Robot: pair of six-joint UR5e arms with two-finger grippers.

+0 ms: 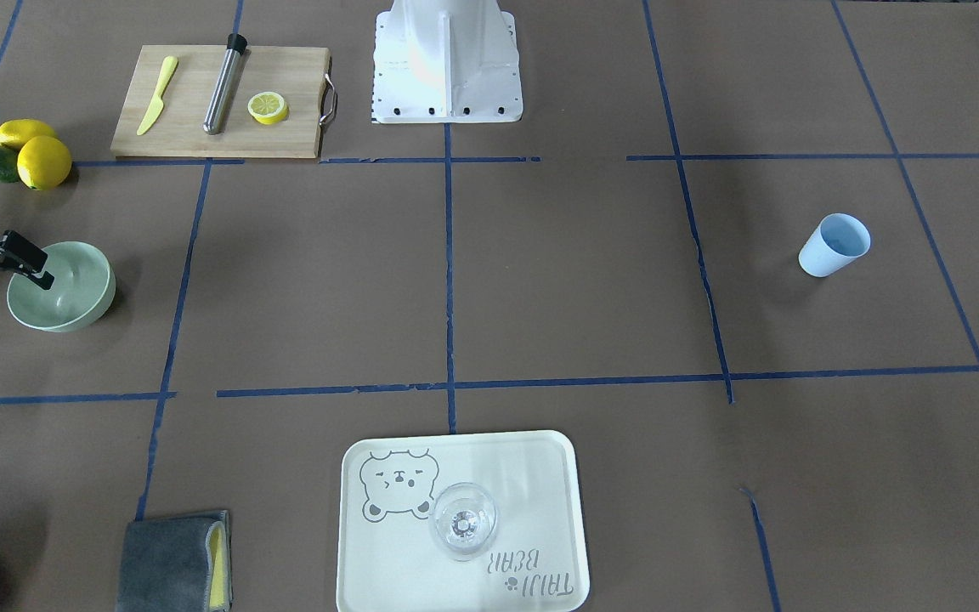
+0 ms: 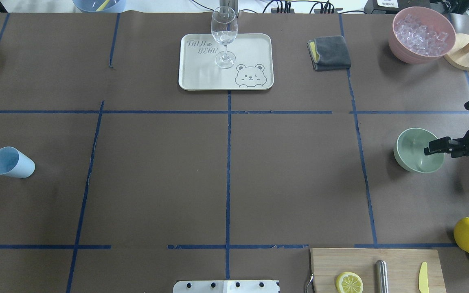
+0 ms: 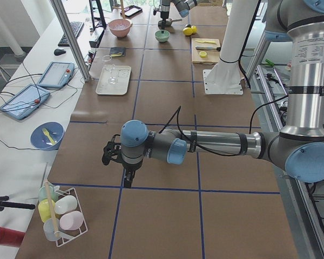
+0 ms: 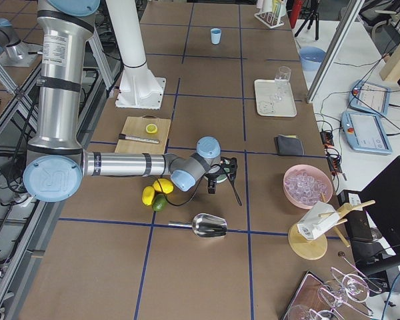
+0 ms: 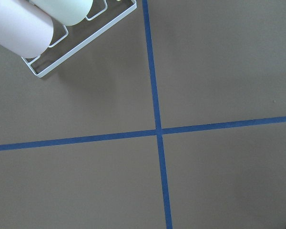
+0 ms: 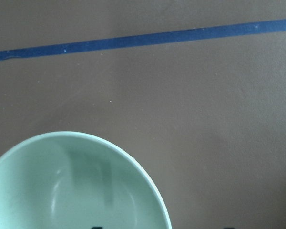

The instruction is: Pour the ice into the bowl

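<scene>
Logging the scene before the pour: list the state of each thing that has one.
green bowl: upright, empty
ice: heaped in the pink container
right gripper: open, astride the green bowl's rim
left gripper: open or shut, cannot tell
wine glass: upright, empty, on the tray
blue cup: upright, empty
cloth: folded
lemon half: cut face up, on the cutting board

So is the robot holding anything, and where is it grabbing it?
Nothing looks gripped: the right pincer stands open astride the bowl's rim; the left pincer is empty.
</scene>
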